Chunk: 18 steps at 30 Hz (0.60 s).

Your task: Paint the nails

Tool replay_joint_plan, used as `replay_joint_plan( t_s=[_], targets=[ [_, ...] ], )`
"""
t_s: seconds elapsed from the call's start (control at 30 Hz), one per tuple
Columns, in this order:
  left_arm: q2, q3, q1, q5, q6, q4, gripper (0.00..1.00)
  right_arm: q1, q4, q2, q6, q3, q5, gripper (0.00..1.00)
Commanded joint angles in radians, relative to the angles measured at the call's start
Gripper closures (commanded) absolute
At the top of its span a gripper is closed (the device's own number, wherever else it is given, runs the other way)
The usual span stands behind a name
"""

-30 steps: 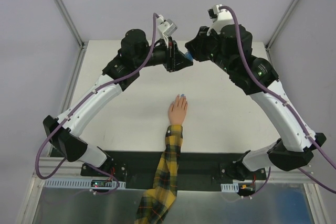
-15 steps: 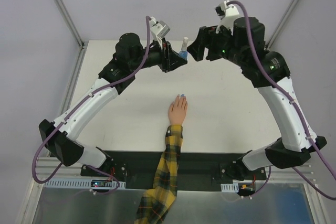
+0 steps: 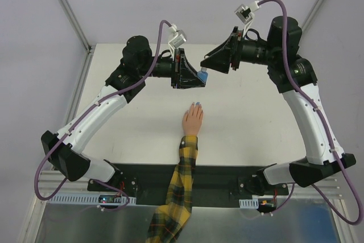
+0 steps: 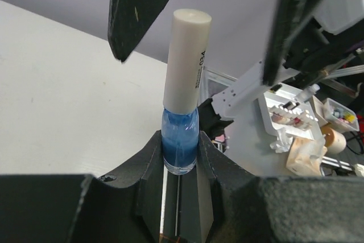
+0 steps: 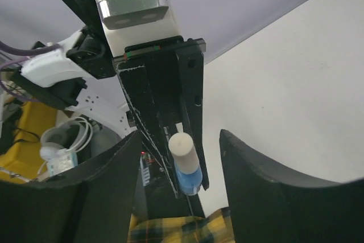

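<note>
While my left end effector [image 4: 179,155] clamps the bottle [image 4: 180,139] of blue polish, white cap [image 4: 186,61] on, my right end effector [image 5: 181,135] stands open astride that cap. The nails [image 3: 197,104] rest on the surface [image 3: 244,118], well apart.

Overhead; both wrist views near bottle [image 4: 180,143]

Cap print, large characters: I read what appears to be "03A" on the white cap [image 4: 186,55] of the blue bottle [image 4: 180,140] clamped in my left gripper [image 4: 180,166].
Cap print, orientation: dark characters running lengthwise along the cap.
Cap print, small line: finer lettering below it, too small for me to read.
</note>
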Motion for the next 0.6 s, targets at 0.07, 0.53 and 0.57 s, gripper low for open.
replay_joint_plan(
  t_s=[0.07,0.53,0.57],
  targets=[
    [-0.009,0.029,0.009,0.116,-0.076,0.114,1.00,-0.008,0.165,-0.004,0.092,-0.037,-0.156,0.52],
    [0.034,0.106,0.010,0.009,-0.063,0.100,1.00,0.042,-0.011,-0.033,-0.052,-0.078,-0.024,0.99],
    [0.040,0.129,0.010,-0.046,-0.049,0.091,1.00,0.051,-0.029,-0.038,-0.071,-0.078,0.001,0.99]
  ],
)
